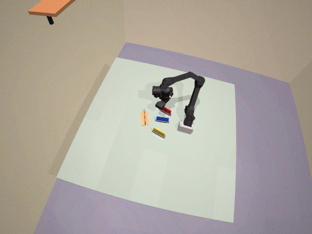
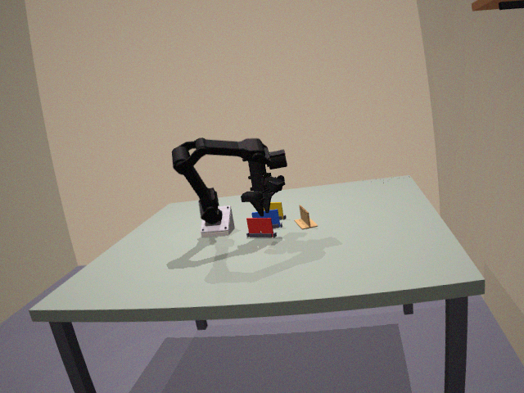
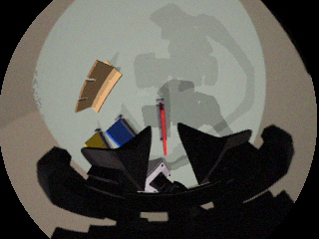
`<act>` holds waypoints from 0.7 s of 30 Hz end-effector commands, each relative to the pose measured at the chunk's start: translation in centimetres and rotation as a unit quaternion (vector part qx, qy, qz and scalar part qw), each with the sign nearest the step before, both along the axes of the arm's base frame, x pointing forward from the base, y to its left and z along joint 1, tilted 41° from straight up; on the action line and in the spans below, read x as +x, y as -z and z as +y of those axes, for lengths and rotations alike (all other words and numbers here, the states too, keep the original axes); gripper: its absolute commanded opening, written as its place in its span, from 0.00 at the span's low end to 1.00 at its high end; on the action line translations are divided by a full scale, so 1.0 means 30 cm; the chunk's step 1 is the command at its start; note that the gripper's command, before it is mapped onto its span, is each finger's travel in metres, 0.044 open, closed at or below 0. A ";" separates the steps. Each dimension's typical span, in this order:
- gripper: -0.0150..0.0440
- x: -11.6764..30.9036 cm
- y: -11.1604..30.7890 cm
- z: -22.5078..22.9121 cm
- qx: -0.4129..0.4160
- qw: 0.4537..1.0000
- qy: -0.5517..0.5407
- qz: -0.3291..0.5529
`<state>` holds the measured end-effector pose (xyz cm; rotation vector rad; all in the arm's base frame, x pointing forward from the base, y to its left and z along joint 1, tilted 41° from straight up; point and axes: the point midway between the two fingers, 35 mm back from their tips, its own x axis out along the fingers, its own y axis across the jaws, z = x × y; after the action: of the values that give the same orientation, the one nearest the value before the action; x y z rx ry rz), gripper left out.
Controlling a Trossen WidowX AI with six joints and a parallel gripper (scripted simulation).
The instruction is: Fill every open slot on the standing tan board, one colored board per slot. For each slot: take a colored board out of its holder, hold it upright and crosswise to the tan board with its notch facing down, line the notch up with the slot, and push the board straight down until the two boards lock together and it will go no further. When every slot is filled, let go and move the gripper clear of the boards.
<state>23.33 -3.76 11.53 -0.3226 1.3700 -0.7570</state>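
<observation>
The red board point(image 1: 166, 110) point(image 2: 259, 225) point(image 3: 164, 141) stands in its holder. My gripper point(image 2: 264, 212) point(image 3: 164, 125) is open and empty above it, one fingertip on either side of the board's line in the wrist view. The blue board point(image 1: 162, 118) point(image 2: 274, 216) point(image 3: 120, 132) and the yellow board point(image 1: 159, 132) point(image 2: 277, 209) point(image 3: 94, 141) stand in their holders; my left finger partly hides both in the wrist view. The tan board point(image 2: 304, 215) point(image 3: 93, 90) stands on its flat base point(image 1: 146, 122) point(image 3: 108, 92). Two open slots show in its edge in the wrist view.
The arm's pale base block point(image 1: 185, 127) point(image 2: 219, 228) stands on the table to the robot side of the holders. The blue holder sits between the red and yellow ones. An orange slab point(image 1: 48, 7) point(image 2: 487, 5) is far off at the picture's top corner.
</observation>
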 end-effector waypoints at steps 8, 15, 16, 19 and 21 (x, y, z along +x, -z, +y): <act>0.57 0.000 0.037 -0.033 -0.002 1.000 -0.002 0.000; 0.57 0.001 0.063 -0.055 -0.002 1.000 -0.002 0.000; 0.57 0.001 0.067 -0.058 -0.002 1.000 -0.002 0.000; 0.57 0.001 0.078 -0.068 -0.003 1.000 -0.002 0.000; 0.57 0.001 0.086 -0.075 -0.003 1.000 -0.002 0.000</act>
<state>23.40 -5.75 9.24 -0.3224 1.3673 -0.7576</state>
